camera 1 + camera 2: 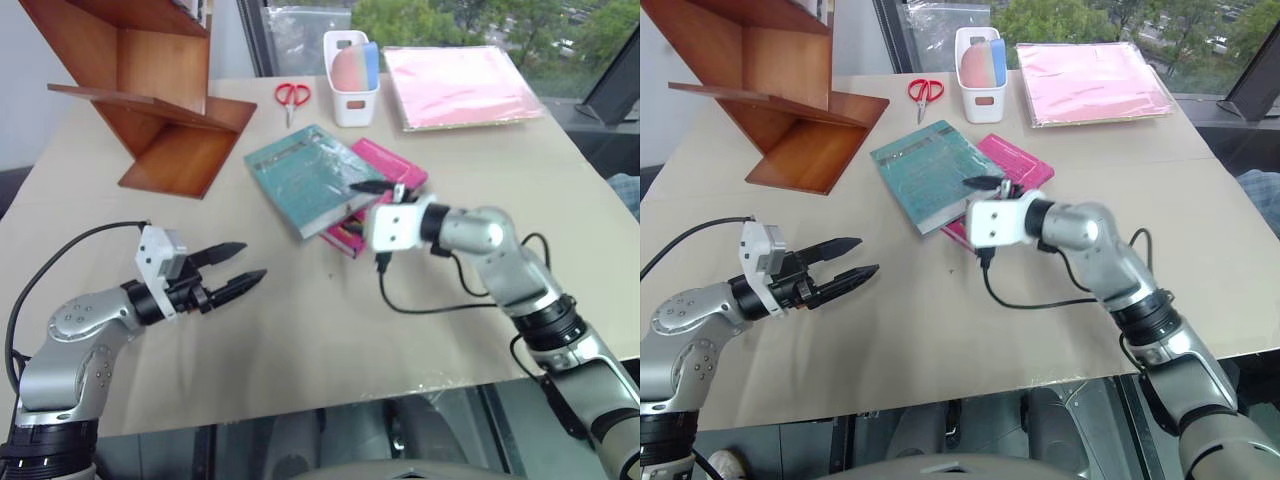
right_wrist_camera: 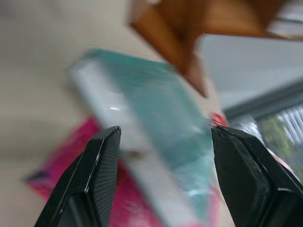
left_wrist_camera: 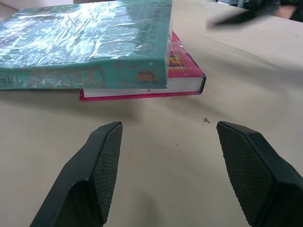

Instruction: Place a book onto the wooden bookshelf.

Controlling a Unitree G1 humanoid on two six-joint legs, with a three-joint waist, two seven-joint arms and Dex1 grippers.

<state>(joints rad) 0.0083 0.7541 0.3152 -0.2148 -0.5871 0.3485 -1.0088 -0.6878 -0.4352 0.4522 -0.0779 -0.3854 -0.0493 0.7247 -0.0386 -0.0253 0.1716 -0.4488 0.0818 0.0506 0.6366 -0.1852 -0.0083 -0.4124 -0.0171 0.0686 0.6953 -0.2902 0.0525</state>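
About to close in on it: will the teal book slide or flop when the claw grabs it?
The book looks thick and hardbound, so probably stiff and fairly heavy. Its glossy, shiny cover may be slippery between the pads. It lies partly on the pink book, so pushing could slide it off or drag that one along.

Looked like an office or lab room set up as a test bench. Table (image 1: 300, 330) was covered in plain beige sheeting, pushed up against a big window (image 1: 450, 25) with trees outside. Desk stuff on it: scissors (image 1: 292, 97), white bin (image 1: 351, 92), pink folder (image 1: 460, 85), books (image 1: 330, 185), wooden shelf (image 1: 150, 90). Cables ran along the robot's arms.
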